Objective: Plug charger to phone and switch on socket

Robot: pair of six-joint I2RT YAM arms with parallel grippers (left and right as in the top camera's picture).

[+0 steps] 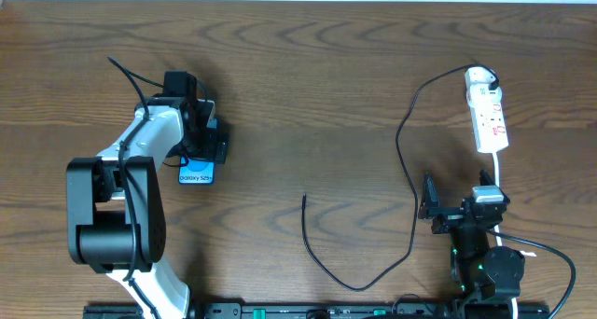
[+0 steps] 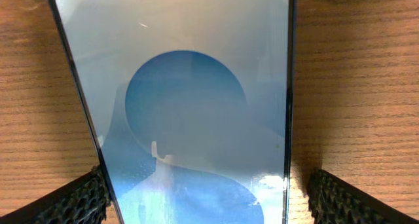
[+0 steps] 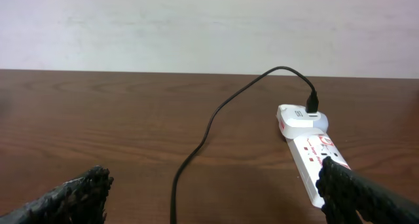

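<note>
The phone (image 1: 197, 174) lies flat on the table at the left, blue screen up, its far part hidden under my left gripper (image 1: 199, 140). In the left wrist view the phone (image 2: 190, 106) fills the frame and my left gripper (image 2: 206, 201) stands open astride it, one pad by each long edge. The socket (image 1: 487, 114) lies at the far right with the charger (image 1: 408, 184) plugged into its far end. The thin black cable loops down and left to a free end near the table's middle. My right gripper (image 1: 462, 205) hovers open just short of the socket (image 3: 314, 149), with the charger (image 3: 216, 116) ahead.
The socket's white cord (image 1: 499, 170) runs down past the right arm's base. Thick black robot cables (image 1: 550, 258) trail at the lower right. The left arm's big base (image 1: 112, 216) stands at the lower left. A pale wall (image 3: 196, 27) rises behind the table's far edge.
</note>
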